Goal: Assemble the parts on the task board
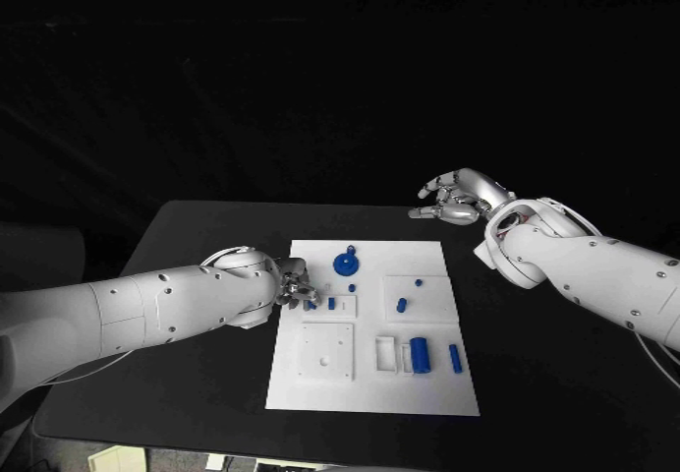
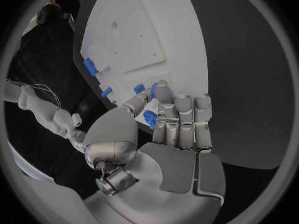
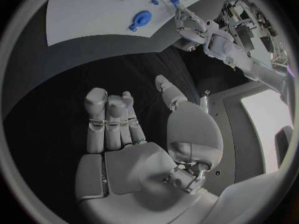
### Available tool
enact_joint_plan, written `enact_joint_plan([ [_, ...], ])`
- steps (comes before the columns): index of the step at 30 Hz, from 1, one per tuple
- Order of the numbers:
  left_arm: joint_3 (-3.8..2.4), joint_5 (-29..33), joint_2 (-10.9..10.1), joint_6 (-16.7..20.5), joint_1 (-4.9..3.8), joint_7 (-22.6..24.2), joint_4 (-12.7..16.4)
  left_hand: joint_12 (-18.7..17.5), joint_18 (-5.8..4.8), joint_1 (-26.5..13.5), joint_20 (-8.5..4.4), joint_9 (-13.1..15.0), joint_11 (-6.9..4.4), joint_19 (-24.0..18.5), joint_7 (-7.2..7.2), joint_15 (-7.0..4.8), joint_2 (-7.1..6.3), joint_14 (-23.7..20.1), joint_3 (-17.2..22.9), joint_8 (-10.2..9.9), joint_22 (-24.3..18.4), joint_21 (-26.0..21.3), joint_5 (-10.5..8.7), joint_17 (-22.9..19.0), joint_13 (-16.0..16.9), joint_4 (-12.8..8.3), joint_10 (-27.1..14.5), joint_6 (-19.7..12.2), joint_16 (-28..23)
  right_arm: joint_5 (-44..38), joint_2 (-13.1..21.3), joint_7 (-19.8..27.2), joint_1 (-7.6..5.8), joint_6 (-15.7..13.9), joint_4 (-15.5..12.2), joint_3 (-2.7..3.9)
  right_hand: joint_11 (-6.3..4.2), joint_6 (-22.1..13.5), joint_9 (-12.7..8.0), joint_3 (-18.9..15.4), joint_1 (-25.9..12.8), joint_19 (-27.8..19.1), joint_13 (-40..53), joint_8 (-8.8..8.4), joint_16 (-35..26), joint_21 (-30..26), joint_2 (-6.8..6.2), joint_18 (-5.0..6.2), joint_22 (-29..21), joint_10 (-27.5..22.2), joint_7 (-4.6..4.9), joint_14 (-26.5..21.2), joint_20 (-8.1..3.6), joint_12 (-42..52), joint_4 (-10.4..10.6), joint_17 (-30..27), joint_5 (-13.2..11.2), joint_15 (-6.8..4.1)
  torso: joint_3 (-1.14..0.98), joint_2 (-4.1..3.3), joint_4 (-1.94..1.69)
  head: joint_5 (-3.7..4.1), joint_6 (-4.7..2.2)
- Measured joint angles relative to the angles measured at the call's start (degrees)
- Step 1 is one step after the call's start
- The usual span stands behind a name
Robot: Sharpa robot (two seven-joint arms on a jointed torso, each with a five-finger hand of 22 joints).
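Observation:
The white task board (image 1: 371, 393) lies mid-table, also visible in the wrist views (image 2: 143, 30) (image 3: 93, 10). My left hand (image 1: 295, 285) (image 2: 181, 124) hangs over the board's left edge with its fingers curled, and it pinches a small blue part (image 1: 311, 304) (image 2: 149, 119) between thumb and fingers. Two short blue pegs (image 1: 332, 303) (image 1: 352, 287) stand just right of it. A round blue part (image 1: 347, 263) (image 3: 141, 19) sits near the far edge. My right hand (image 1: 456, 200) (image 3: 118, 119) floats beyond the board's far right corner, with its thumb apart from the fingers and nothing in it.
A thick blue cylinder (image 1: 420, 354) and a slim blue pin (image 1: 455, 357) lie at the board's near right. More small blue pieces (image 1: 401, 304) sit in the right middle block. Bare black table (image 1: 538, 393) surrounds the board.

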State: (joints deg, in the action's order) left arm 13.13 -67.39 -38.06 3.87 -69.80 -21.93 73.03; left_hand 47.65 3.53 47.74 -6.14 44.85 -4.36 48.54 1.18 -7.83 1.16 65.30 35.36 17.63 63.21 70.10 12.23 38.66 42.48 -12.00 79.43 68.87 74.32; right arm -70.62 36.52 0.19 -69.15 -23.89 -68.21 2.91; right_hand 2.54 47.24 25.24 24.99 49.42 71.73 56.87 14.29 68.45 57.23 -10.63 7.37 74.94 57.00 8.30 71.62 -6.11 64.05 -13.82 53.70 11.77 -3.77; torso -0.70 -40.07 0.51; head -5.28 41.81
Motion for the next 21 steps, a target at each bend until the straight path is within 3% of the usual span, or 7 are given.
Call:
enact_joint_plan([
  [6, 0.13, -0.01, -0.05, 0.03, 0.09, 0.05, 0.03, 0.00, 0.00, -0.22, 0.00, -0.20, -0.33, 0.00, -0.58, -0.94, -1.49, 0.77, -0.20, 0.01, -0.29, 0.00, -1.29, 0.00, 0.00, 1.50, 0.40, 0.56, 0.00, 0.00, 0.02, 0.00, 0.00, 0.00, 0.00, 0.00, 0.00, 0.00, 0.00, 0.00, 0.00, 0.00, 0.00, 0.00, 0.00, -0.23, 0.00, 0.00, 0.00, 0.00, 0.00, 0.00, 0.00, 0.00, 0.00, 0.00, 0.00, 0.00, 0.01, 0.01, -0.01, 0.04, 0.04],
  [8, 0.18, -0.01, -0.05, 0.03, 0.14, 0.05, -0.03, 0.00, -0.01, -0.16, 0.00, -0.24, -0.61, 0.00, -0.70, -1.23, -2.08, 1.06, -0.11, 0.08, -0.49, 0.00, -4.53, 0.00, -0.01, 2.46, 0.69, 0.67, 0.00, 0.01, 0.03, 0.00, 0.00, 0.00, -0.02, 0.00, 0.00, 0.00, 0.00, 0.00, 0.00, 0.00, 0.00, 0.00, 0.00, -0.23, 0.00, 0.00, 0.00, 0.00, 0.00, 0.00, 0.00, 0.00, 0.00, 0.00, 0.00, 0.00, 0.02, 0.01, -0.02, 0.06, 0.04],
  [10, 0.24, -0.01, -0.04, 0.03, 0.21, 0.05, -0.09, 0.00, 0.00, -0.38, 0.00, -0.31, -0.70, 0.00, -0.48, -1.32, -2.52, 1.15, -0.35, 0.19, -0.59, 0.00, -5.77, 0.00, -0.01, 2.99, 0.78, 0.46, 0.00, 0.01, 0.03, 0.00, 0.00, 0.00, -0.03, 0.00, 0.00, 0.00, 0.00, 0.00, 0.00, 0.00, 0.00, 0.00, 0.00, -0.23, 0.00, 0.00, 0.00, 0.00, 0.00, 0.00, 0.00, 0.00, 0.00, 0.00, 0.00, 0.00, 0.02, 0.01, -0.02, 0.07, 0.04],
  [16, 0.34, 0.01, 0.05, 0.03, 0.37, 0.00, -0.24, -0.22, 0.00, -1.29, 0.00, -0.53, -0.83, 0.00, -0.28, -1.70, -4.33, 1.34, -0.55, -0.15, -0.83, 0.22, -6.64, 0.00, 0.07, 4.75, 0.89, 0.26, -0.40, 0.01, 0.06, 0.00, 0.00, 0.00, -0.03, 0.00, 0.00, 0.00, 0.00, 0.00, 0.00, 0.00, -0.05, 0.00, 0.00, -0.23, 0.00, 0.00, 0.00, 0.00, -0.01, 0.00, 0.00, 0.00, 0.00, 0.00, 0.00, 0.00, 0.04, 0.00, -0.02, 0.08, -0.01],
  [21, 0.35, 0.06, 0.15, 0.07, 0.41, 0.00, -0.48, -0.22, 0.00, -1.71, 0.00, -0.69, -0.75, 0.00, -0.19, -1.80, -4.75, 1.26, -0.48, -0.14, -0.92, 0.22, -6.64, 0.00, 0.08, 5.62, 0.68, 0.18, -0.40, 0.01, 0.06, 0.00, 0.00, 0.00, -0.01, 0.00, 0.00, -0.01, 0.00, 0.00, 0.30, 0.00, -0.10, 0.00, 0.00, -0.23, 0.30, 0.00, -0.01, 0.00, -0.01, 0.00, 0.00, 0.00, 0.00, 0.00, 0.00, 0.00, 0.07, 0.00, -0.03, 0.08, -0.03],
])
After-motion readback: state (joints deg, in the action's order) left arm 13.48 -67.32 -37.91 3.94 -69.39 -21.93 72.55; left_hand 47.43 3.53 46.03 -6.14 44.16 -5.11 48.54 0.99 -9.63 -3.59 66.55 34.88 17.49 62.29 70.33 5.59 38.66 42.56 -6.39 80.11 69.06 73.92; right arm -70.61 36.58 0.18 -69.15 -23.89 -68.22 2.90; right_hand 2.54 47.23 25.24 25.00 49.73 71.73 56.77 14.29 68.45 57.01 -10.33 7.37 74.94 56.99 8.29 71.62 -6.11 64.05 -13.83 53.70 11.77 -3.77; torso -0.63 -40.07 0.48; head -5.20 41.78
